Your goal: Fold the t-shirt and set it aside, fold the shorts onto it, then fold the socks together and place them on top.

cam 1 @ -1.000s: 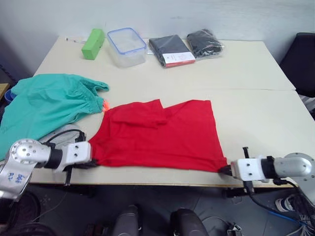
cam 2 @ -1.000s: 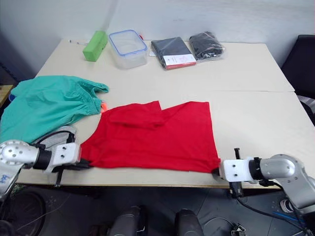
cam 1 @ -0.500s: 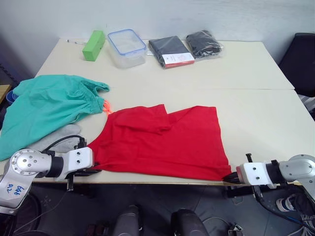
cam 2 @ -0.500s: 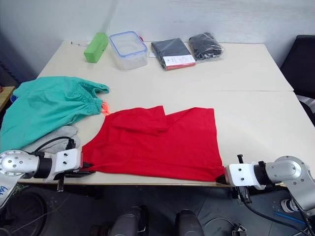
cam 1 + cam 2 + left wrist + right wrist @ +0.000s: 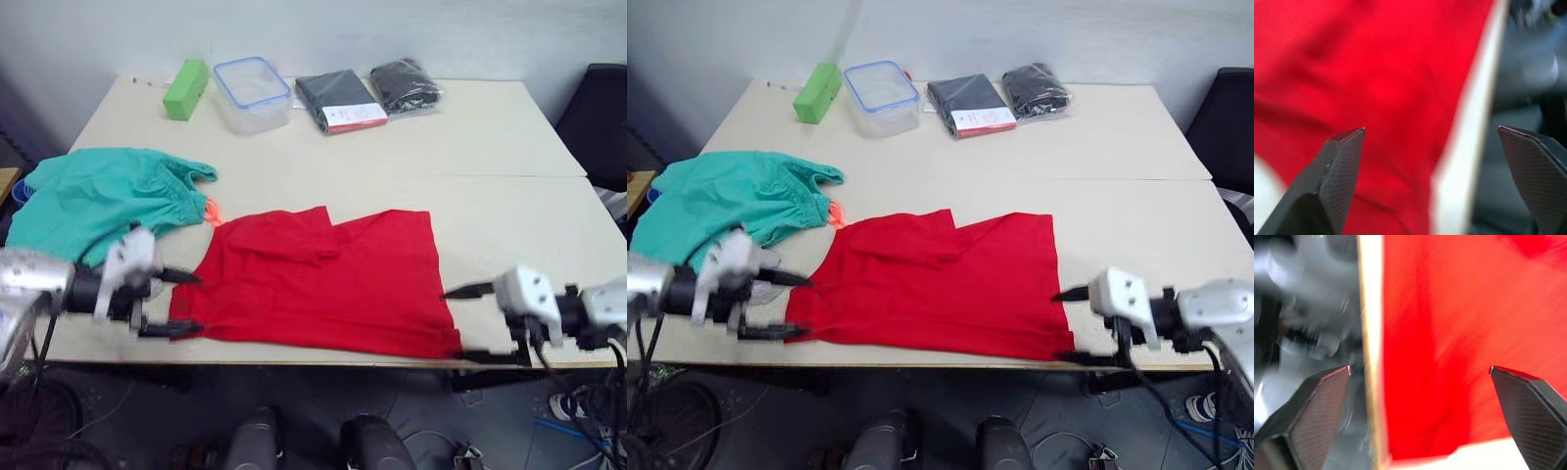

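In the left eye view, the t-shirt [image 5: 323, 279] lies spread flat on the near half of the desk [image 5: 490, 137], its near hem along the desk's near edge. The left claw [image 5: 183, 303] sits at the shirt's near left corner with its two black fingers spread apart, released and holding nothing. The right claw [image 5: 468, 323] sits at the shirt's near right corner, likewise spread wide and released. The shorts [image 5: 98, 201] lie bunched on the left side of the desk, their orange drawstring [image 5: 210, 210] just beside the shirt's far left corner. At the far edge stand a green block [image 5: 186, 87], a clear plastic container [image 5: 253, 92] and two dark packaged items [image 5: 367, 93].

In the right eye view, a bit of the socks [image 5: 769, 284] shows as grey knit between the shorts and the left claw [image 5: 789, 306].

In the left wrist view, the fingers [image 5: 1339, 169] stand well apart, with red cloth and the pale desk edge between them.

In the right wrist view, the fingers [image 5: 1525, 404] are equally wide apart over the red shirt [image 5: 1449, 333] and the desk edge.
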{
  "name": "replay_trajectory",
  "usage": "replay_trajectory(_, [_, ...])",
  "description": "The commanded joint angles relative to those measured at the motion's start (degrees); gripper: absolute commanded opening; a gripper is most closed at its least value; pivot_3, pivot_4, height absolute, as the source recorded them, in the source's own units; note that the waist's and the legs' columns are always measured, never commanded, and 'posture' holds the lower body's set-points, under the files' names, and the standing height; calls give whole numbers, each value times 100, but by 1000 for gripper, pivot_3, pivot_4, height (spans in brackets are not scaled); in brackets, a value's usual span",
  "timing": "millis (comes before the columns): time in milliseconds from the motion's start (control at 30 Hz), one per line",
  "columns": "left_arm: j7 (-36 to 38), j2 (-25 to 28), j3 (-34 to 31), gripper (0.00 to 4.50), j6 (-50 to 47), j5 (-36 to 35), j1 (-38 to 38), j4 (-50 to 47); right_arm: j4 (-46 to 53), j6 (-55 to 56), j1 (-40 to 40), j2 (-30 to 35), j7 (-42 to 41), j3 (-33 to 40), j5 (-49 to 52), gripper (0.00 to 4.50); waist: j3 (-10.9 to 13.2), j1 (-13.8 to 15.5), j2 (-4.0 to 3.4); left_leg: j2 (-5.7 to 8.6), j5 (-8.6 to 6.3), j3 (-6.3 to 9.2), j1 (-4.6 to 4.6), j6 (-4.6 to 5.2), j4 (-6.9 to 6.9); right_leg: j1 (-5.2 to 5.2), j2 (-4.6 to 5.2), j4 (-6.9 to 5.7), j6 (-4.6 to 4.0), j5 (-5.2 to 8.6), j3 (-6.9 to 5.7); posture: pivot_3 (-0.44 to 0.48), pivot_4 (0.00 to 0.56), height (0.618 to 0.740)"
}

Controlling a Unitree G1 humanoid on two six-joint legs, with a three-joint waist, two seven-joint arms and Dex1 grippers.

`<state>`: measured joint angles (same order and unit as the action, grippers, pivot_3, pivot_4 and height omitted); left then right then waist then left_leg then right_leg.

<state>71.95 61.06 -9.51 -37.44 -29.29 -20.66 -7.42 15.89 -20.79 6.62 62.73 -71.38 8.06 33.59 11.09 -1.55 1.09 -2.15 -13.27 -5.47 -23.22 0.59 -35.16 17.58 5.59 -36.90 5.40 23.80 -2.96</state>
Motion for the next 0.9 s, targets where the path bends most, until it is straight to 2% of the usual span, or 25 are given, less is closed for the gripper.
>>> replay_trajectory(33, [-330,-527,578,4500,-179,224,-1054,847,104,-798,457,-381,673,4,332,4465,0,29,3,1,-1,1,-1,-1,-1,0,0,-1,0,0,-2,0,150,740])
replay_trajectory(133, [-741,-1285,1205,4500,127,918,-2199,2144,-44,-1182,962,-921,1516,-220,27,4465,4,71,10,14,13,1,-8,-23,-6,6,3,-9,5,-2,-4,0,150,740])
replay_trajectory(233, [-966,-2014,1530,4500,362,1337,-3260,3562,-125,-1619,1305,-1418,2256,-223,-37,4465,10,127,21,17,19,-4,-38,-22,-35,41,-1,-30,14,-6,-2,0,150,740])
replay_trajectory(300, [-1066,-2471,1663,4500,630,1594,-3927,4548,-55,-1798,1381,-1659,2586,-195,-64,4465,13,151,27,13,19,-4,-117,-20,-96,130,-4,-102,24,-9,-2,0,150,740])
replay_trajectory(433, [-1227,-3157,1820,4500,1266,2079,-4900,6245,293,-1931,1251,-1870,2973,-285,-252,4465,16,161,31,26,26,-6,-180,-8,-108,195,-4,-119,31,-12,-16,0,150,740])
replay_trajectory(600, [-1616,-3770,1943,4500,2095,2702,-5496,7605,771,-2106,1052,-2064,3444,-328,-418,4465,18,144,35,35,32,-12,-196,1,-110,208,-1,-141,39,-15,-57,0,150,740])
replay_trajectory(833, [-2139,-4252,1918,4500,2491,3234,-5647,8246,1223,-2387,714,-2121,4003,-49,-537,4465,19,153,36,36,37,-6,-196,2,-117,212,5,-140,39,-15,-61,0,150,740])
replay_trajectory(900, [-2344,-4334,1900,4106,2519,3358,-5623,8329,1385,-2454,569,-2089,4055,88,-486,4500,18,154,36,39,38,-6,-197,3,-119,210,5,-141,39,-15,-61,0,150,740])
